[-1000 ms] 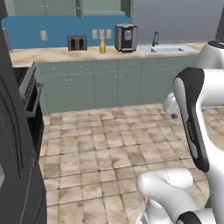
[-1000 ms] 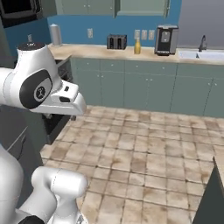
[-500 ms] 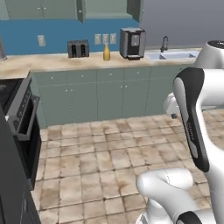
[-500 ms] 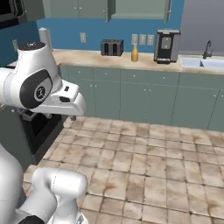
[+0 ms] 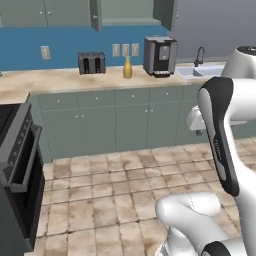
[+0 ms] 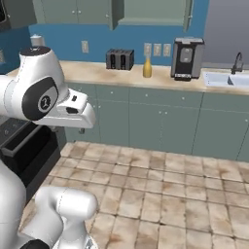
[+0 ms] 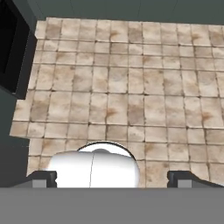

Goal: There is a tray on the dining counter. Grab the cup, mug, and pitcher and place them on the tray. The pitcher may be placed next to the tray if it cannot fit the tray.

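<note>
We read no brand, label or writing anywhere except faint lettering on the robot's own arm. At upper centre of the left base view we count one amber pitcher (image 5: 127,68) on the bench (image 5: 60,80), between one dark toaster (image 5: 91,63) to its left and one coffee machine (image 5: 159,55) to its right. Three wall outlets (image 5: 125,49) sit just behind it. One sink (image 5: 192,71) with a faucet lies at the right, one dark oven (image 5: 17,170) at the left edge. In the hand view the end effector (image 7: 111,179) is spread wide over tiled floor (image 7: 131,96), pinching nothing. The robot's own arm (image 5: 222,140) crosses the right side of the left base view.
</note>
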